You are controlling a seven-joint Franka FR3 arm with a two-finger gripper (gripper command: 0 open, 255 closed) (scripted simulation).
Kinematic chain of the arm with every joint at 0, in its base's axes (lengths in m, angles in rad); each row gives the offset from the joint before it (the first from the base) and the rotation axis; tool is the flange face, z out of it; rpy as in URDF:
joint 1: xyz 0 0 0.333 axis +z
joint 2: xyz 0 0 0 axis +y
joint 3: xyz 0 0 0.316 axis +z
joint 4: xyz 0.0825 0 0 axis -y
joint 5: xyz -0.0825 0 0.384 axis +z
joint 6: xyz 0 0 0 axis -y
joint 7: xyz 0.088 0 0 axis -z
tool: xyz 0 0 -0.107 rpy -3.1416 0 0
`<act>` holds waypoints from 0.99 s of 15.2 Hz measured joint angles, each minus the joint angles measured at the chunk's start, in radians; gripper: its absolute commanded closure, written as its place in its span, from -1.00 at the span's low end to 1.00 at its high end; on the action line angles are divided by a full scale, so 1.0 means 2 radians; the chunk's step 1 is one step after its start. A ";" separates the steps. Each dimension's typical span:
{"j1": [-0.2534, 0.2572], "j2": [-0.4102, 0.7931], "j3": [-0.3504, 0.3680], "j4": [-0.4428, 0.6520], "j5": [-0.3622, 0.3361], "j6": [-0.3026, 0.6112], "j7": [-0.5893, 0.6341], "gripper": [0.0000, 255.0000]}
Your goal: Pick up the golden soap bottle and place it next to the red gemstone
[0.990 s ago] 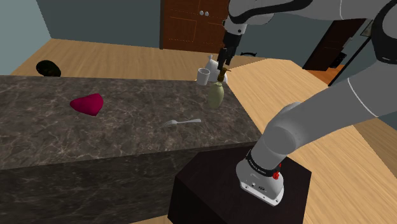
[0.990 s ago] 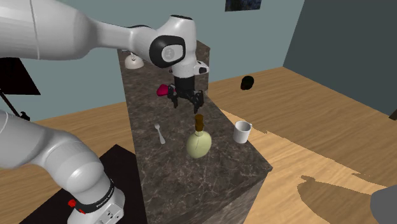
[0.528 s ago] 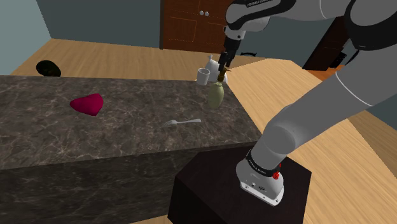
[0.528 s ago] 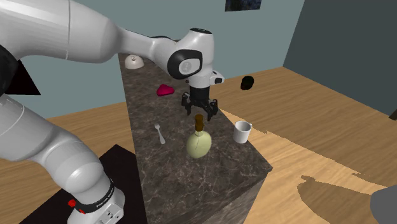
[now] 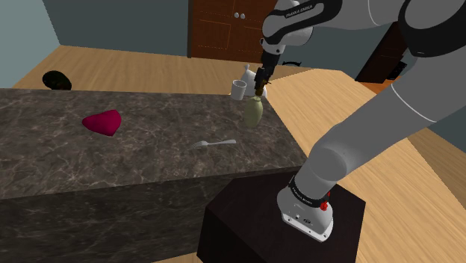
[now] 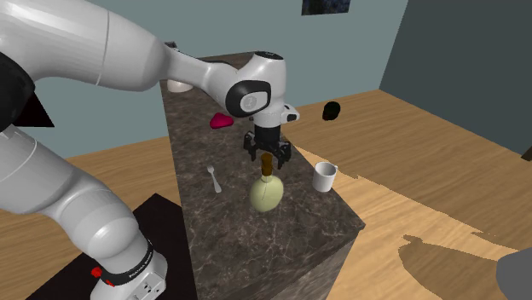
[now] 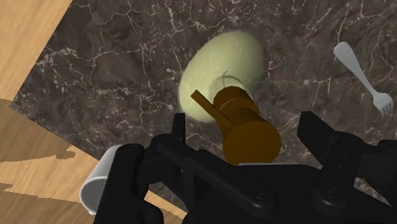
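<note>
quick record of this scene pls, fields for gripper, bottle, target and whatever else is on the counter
gripper: open, fingers either side of the soap bottle's brown pump, not clasping it
soap bottle: pale yellow-green, upright on the dark marble counter, near the white mug
red gemstone: further along the counter, apart from the bottle
fork: lying flat near the bottle

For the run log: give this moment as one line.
black gripper: open, straddling brown pump | pale yellow-green round soap bottle: upright on dark marble counter, not held | red gemstone: apart on counter
</note>
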 measured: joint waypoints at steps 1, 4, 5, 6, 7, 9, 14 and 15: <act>0.000 0.000 0.000 0.000 0.000 0.000 0.000 -1.00; 0.000 0.000 0.000 0.000 0.000 0.001 0.000 1.00; 0.000 0.000 0.000 0.000 0.000 0.001 0.000 1.00; 0.000 0.000 0.000 0.000 0.000 0.001 0.000 1.00; 0.000 0.000 0.000 0.000 0.000 0.001 0.000 1.00; 0.000 0.000 0.000 0.000 0.000 0.001 0.000 1.00; 0.000 0.000 0.000 0.000 0.000 0.001 0.000 1.00; 0.000 -0.001 0.000 0.002 0.000 -0.003 0.000 1.00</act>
